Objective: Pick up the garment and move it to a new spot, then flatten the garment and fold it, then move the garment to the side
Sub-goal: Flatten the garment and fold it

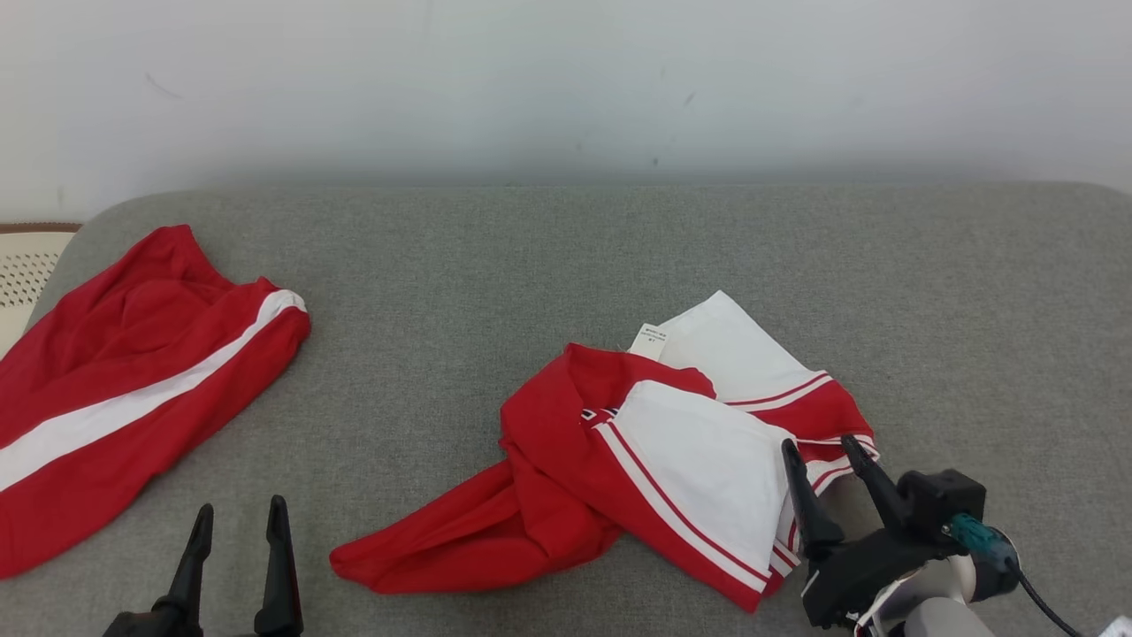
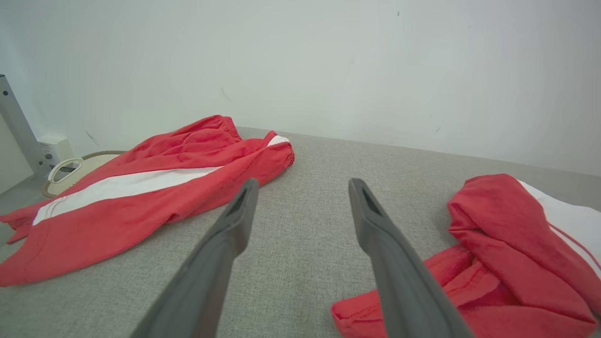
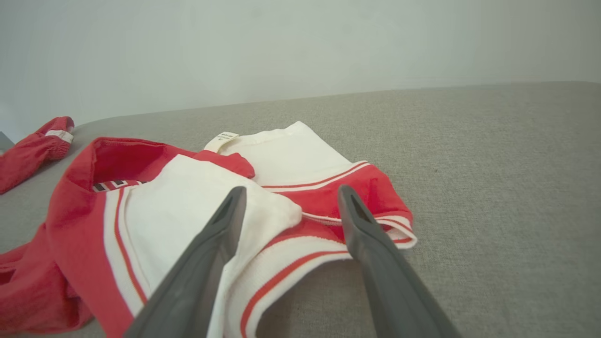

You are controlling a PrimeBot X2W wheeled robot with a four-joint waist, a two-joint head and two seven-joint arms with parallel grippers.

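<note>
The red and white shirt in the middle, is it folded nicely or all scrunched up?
Scrunched up. The shirt lies bunched on the grey surface, white panels overlapping red cloth, one red part trailing out.

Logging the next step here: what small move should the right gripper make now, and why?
Probably lower the right gripper and close on the striped edge of the shirt: its open fingers hover over it, and the shirt lies crumpled, not yet flattened.

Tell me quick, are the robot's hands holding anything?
Left gripper: open, holding nothing.
Right gripper: open, holding nothing, fingers over the red and white garment.
</note>
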